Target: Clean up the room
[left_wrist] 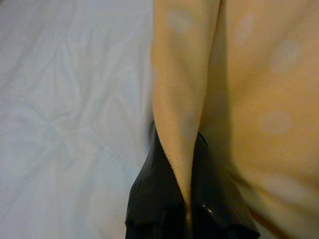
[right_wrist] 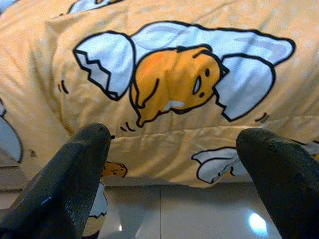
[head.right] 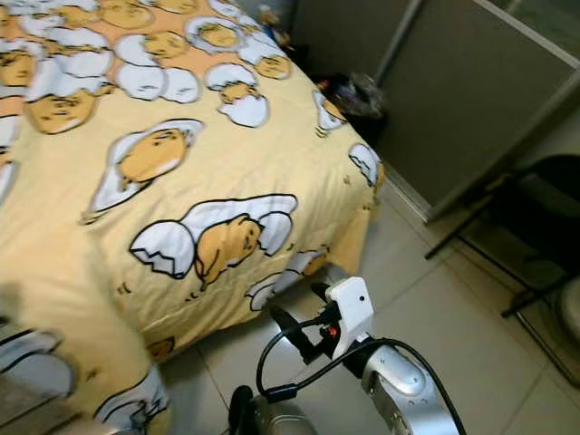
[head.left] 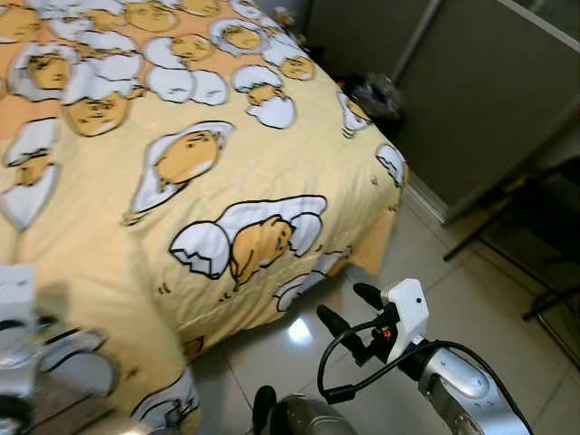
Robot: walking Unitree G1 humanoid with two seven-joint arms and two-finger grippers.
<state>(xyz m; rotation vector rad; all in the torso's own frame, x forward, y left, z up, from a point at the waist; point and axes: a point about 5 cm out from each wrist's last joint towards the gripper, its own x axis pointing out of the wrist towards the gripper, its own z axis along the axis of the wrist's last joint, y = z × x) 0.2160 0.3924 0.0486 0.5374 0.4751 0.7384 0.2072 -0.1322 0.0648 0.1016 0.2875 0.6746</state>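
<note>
Here, a yellow duvet [head.left: 227,172] printed with egg characters is spread over the bed, its edge hanging toward the tiled floor [head.left: 471,317]. A fold of it is pinched by the left gripper [left_wrist: 188,149]. The right gripper [right_wrist: 172,149] is held spread, empty, near the bed's foot.

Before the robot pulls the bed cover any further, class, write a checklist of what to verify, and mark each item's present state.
1. Left gripper shut on a fold of the yellow cover: ok.
2. Right gripper open and free, facing the cover's hanging edge: ok.
3. Cover lying flat over the bed's corner: ok.
4. Floor beside the bed free where the right arm moves: ok.
5. Black chair standing apart from the arm: ok.
6. Cover evenly spread at the bed's far end: cannot tell.
</note>
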